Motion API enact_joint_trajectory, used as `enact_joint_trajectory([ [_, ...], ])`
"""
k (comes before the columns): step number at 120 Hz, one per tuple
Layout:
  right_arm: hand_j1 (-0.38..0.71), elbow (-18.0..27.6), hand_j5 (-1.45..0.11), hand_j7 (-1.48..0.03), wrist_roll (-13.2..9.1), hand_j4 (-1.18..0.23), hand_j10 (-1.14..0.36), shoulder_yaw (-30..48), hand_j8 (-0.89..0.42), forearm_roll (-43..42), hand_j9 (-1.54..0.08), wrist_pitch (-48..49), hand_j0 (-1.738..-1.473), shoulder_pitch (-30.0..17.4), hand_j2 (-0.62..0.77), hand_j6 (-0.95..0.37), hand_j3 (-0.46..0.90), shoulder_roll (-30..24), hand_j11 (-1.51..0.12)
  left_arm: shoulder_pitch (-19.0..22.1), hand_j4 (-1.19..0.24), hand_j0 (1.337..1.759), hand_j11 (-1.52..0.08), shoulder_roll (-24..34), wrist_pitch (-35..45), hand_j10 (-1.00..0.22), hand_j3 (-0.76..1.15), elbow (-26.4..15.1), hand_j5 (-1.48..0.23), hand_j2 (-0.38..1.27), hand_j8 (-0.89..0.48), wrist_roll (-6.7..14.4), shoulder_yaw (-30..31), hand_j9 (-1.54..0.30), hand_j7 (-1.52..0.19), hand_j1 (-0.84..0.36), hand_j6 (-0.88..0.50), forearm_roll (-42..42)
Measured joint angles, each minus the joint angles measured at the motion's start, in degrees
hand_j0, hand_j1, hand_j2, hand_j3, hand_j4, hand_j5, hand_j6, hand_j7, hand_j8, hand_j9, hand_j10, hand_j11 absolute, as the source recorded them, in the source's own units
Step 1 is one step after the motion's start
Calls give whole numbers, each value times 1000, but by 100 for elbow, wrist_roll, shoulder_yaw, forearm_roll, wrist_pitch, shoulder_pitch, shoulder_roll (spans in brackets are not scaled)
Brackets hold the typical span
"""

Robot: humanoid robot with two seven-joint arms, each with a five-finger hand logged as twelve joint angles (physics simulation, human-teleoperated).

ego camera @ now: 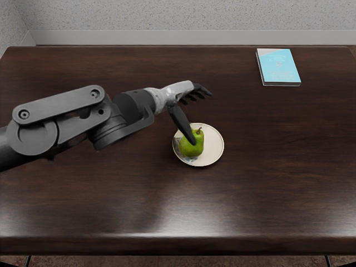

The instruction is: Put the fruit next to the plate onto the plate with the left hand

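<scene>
Green pear [194, 148]: upright on white plate [214, 143], directly under left hand [181, 95], fingers extended, grasping nothing; thumb crosses pear's top, hiding it, contact unclear.

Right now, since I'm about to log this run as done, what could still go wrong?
The green pear stands upright off-centre on the small cream plate, near its rim; it might tip or roll off. The left hand is open, but its dark thumb overlaps the pear in this view, so pulling away could nudge it.
</scene>
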Motion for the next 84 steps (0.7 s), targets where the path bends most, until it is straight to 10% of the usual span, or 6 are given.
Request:
enact_joint_trajectory([
  [33, -349, 1, 0, 0, 0, 0, 0, 0, 0, 0, 0, -1, -1658, 3, 0, 0, 0, 0, 0, 806, -72, 1658, -98, 2222, -3468, -55, 0, 196, -102, 36, -48, 0, -1464, -99, -99, 278, -59, -4113],
  [84, -349, 0, 0, 0, 0, 0, 0, 0, 0, 0, 0, 0, -1658, 3, 0, 0, 0, 0, 0, 1725, -23, 1658, -32, 4113, -4092, -21, 0, 662, -32, 7, -20, 0, -1643, -32, -32, 322, -21, -6317],
])
